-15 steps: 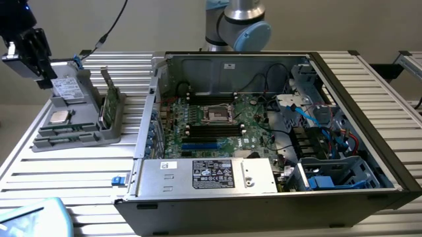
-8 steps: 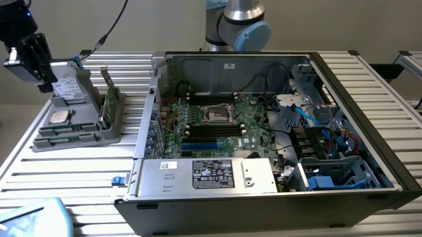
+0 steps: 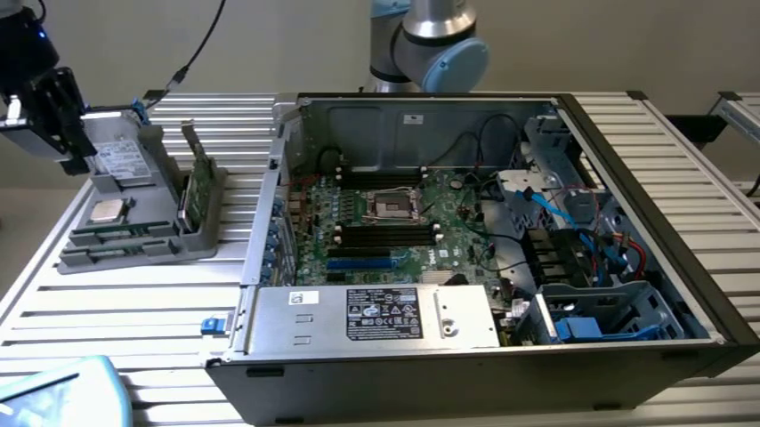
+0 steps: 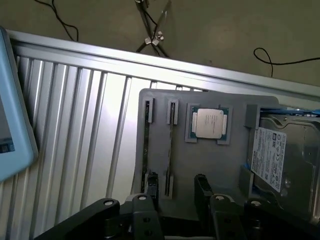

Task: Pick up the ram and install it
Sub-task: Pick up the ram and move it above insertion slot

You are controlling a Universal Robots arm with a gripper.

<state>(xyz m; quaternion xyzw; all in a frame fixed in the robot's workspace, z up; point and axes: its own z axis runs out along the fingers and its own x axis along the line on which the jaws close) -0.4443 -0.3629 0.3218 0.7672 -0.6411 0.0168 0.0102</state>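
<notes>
My gripper is released: its 2 fingers stand spread apart with nothing between them. It hangs above the grey tray without touching it, over the tray's end where the ram sits.

The ram is in the tray, seated on edge in a long narrow slot, so from my wrist it is a thin dark line. It sits on the tray's side opposite the hard drive, with the square silver processor resting in its own pocket between the 2. A 2nd slot runs parallel to the ram's, just beyond it toward the tray's outer edge; I cannot tell what it holds. From my wrist, one end of the ram's slot lines up with the gap between my fingers, though well below them.

A taller green card stands upright along the tray's long side, the side facing the open computer case. The case lies just beside the tray on the same ribbed metal counter, its side panel off and the motherboard exposed. The ram is not in the case; it is untouched in the tray.
</notes>
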